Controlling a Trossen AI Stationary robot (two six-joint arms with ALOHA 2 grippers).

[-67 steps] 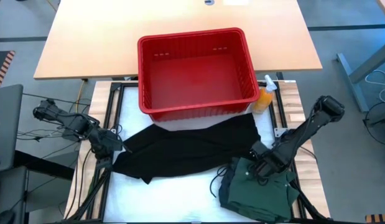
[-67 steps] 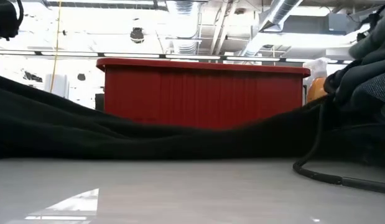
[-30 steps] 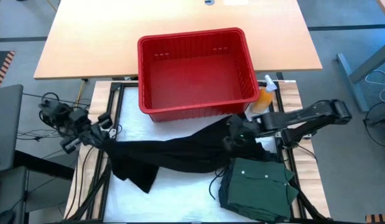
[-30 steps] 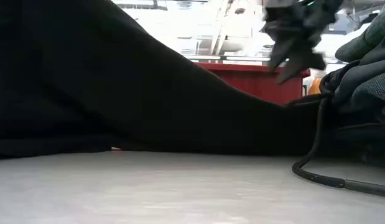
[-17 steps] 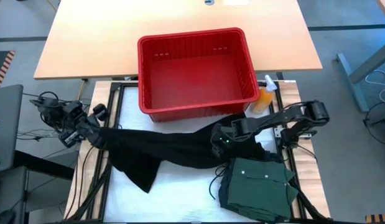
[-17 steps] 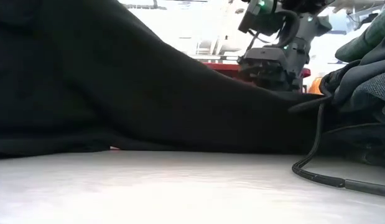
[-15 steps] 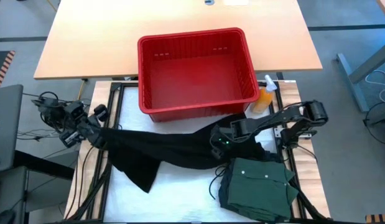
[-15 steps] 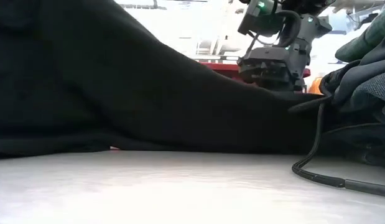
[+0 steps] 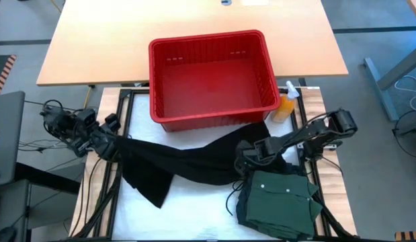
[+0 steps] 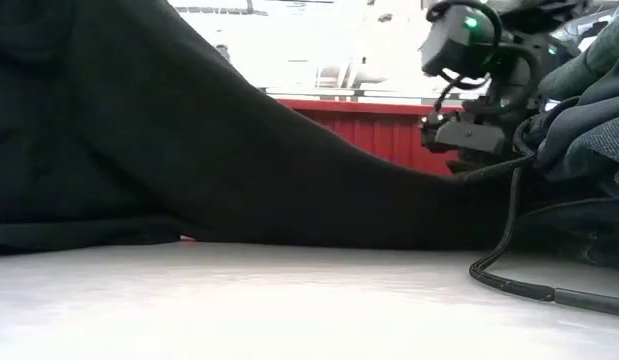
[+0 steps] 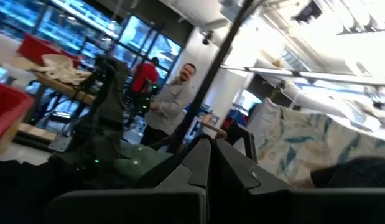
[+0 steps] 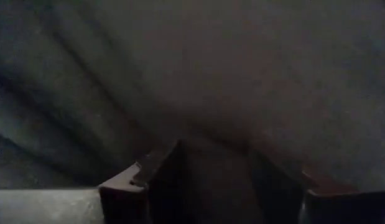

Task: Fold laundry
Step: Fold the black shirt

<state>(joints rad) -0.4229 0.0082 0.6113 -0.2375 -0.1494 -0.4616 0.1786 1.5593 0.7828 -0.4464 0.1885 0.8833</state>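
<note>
The black garment (image 9: 184, 165) lies stretched across the white tabletop (image 9: 201, 212) in front of the red basket (image 9: 211, 74). Its left end is lifted, clenched in the left pincer (image 9: 112, 146) at the tabletop's left edge. The right pincer (image 9: 246, 156) is down on the garment's right part, just beside the green shirt (image 9: 278, 202) folded at the near right. In the right wrist view its fingers (image 12: 139, 180) stand apart with dark cloth filling the gap; the pictures do not settle whether it has hold of the cloth or only presses into it.

Risks, as a judgement:
- If the right pincer closes on only a thin fold, the cloth may slip out when both arms pull, and the garment would sag back in a heap.
- The right pincer works close to the green shirt; a sideways drag could catch that shirt and spoil its fold.
- The garment's far edge runs against the basket, so a lift could snag there or nudge it toward the spray bottle (image 9: 286, 104).
- A hanging tail (image 9: 152, 191) near the left could bunch under the fold.

No brand, label or readable writing shows in any view.
</note>
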